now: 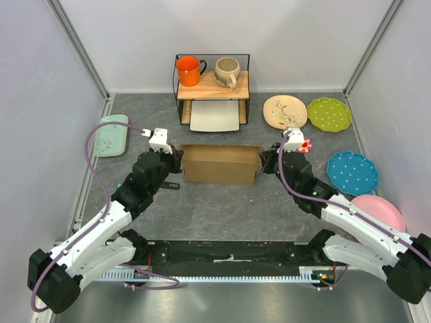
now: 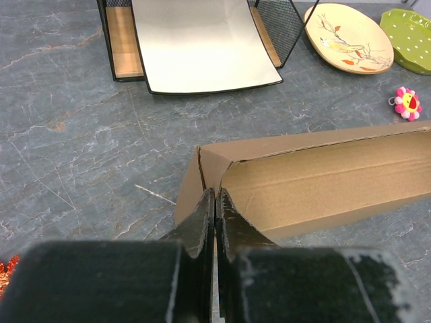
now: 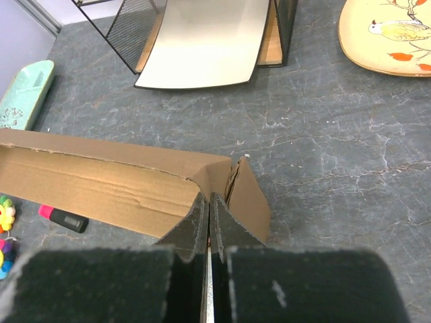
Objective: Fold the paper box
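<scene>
- Pinching opposite end walls of the plain brown cardboard box point(image 1: 221, 167), the left end effector point(image 2: 215, 200) and right end effector point(image 3: 209, 204) are clamped on cardboard.
- The box lies between them; fold both ends evenly, avoiding skew.

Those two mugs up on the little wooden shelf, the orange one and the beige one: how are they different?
The orange mug is bright and straight-sided; the beige mug is pale and rounded. The orange mug's handle points right, the beige mug's more toward the front. Both stand upright on the wooden shelf.
</scene>
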Robot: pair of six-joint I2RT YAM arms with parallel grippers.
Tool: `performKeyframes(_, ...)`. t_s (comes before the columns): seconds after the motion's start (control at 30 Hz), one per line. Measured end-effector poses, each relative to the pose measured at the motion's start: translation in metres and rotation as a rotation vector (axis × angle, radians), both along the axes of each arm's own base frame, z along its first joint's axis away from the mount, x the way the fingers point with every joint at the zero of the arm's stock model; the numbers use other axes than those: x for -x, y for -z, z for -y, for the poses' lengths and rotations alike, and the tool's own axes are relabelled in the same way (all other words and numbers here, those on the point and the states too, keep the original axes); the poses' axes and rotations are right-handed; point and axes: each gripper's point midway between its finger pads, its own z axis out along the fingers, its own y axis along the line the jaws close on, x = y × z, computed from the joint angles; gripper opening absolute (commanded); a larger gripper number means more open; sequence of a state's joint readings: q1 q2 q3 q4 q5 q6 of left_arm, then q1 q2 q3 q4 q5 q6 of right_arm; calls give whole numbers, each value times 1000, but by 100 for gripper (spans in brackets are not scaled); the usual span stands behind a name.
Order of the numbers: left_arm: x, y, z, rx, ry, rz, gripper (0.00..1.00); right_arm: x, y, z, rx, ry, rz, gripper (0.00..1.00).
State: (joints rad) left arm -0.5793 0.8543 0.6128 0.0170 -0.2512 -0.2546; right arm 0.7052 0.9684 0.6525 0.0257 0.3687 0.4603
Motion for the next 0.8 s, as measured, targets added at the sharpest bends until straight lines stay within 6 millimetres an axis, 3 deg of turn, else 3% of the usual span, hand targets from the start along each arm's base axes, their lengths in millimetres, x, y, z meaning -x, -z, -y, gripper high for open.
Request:
performKeyframes(0.4, 1, 0, 0, 13, -2, -5, 2, -4, 2, 1, -22, 53, -6, 0)
performKeyframes(0.5, 1, 0, 1, 13, 0, -4, 2, -2, 2, 2, -24, 59, -12, 20)
performKeyframes(0.53, 1, -1, 1, 15, 2, -3, 2, -1, 3, 2, -23, 59, -19, 33)
performKeyframes(0.63, 2, -2, 2, 19, 10, 0, 2, 5, 14, 6, 4, 56, -65, 47)
performKeyframes(0.8, 3, -1, 2, 16, 10, -4, 2, 10, 15, 10, 45, 55, -105, 52)
